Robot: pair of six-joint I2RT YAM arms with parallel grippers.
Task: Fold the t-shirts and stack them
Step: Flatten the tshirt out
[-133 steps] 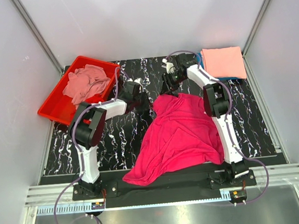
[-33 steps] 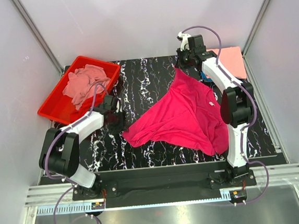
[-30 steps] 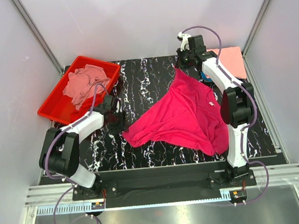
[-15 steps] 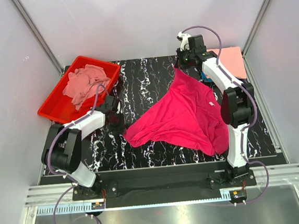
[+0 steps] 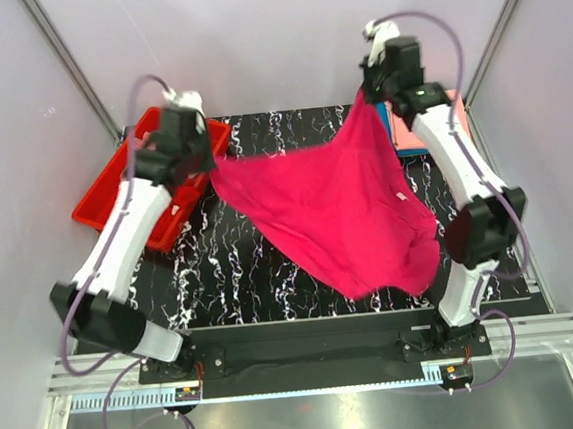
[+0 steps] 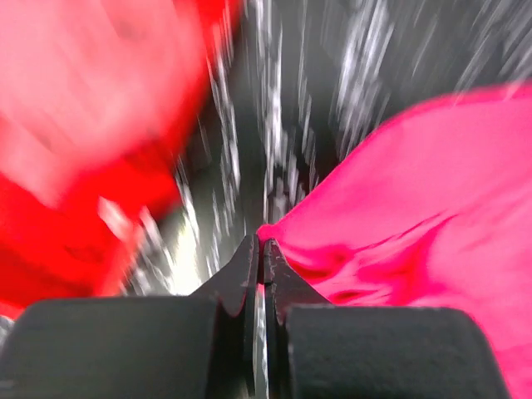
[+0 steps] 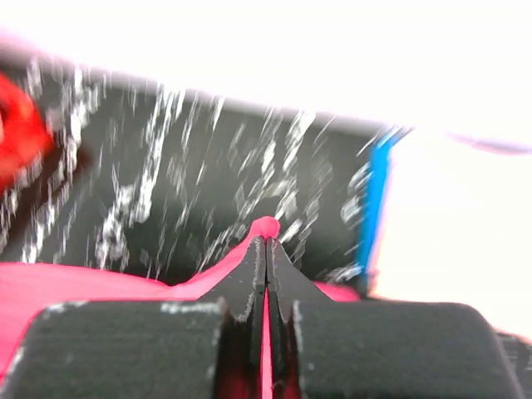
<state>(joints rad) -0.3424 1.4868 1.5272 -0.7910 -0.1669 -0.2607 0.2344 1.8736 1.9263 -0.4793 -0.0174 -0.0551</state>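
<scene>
A hot pink t-shirt [image 5: 336, 210] hangs spread with its lower part still on the black marbled table [image 5: 222, 280], stretched between both arms. My left gripper [image 5: 210, 161] is raised in front of the tray and shut on the shirt's left corner [image 6: 283, 229]; its jaws [image 6: 259, 247] are pressed together on the cloth. My right gripper [image 5: 366, 92] is high at the back right and pinches the shirt's other corner [image 7: 266, 226]; its jaws [image 7: 266, 243] are closed with pink cloth between them. The shirt's lower edge lies towards the front right.
A red tray [image 5: 100, 206] stands at the back left, largely hidden by my left arm; the left wrist view shows it blurred [image 6: 50, 249] with pale pink cloth [image 6: 83, 83] inside. A folded salmon t-shirt [image 5: 412, 138] on a teal one [image 7: 378, 199] lies at the back right.
My left gripper has shut on the shirt's left corner. Both arms have risen, lifting the shirt partly off the table and spreading it out between them.
</scene>
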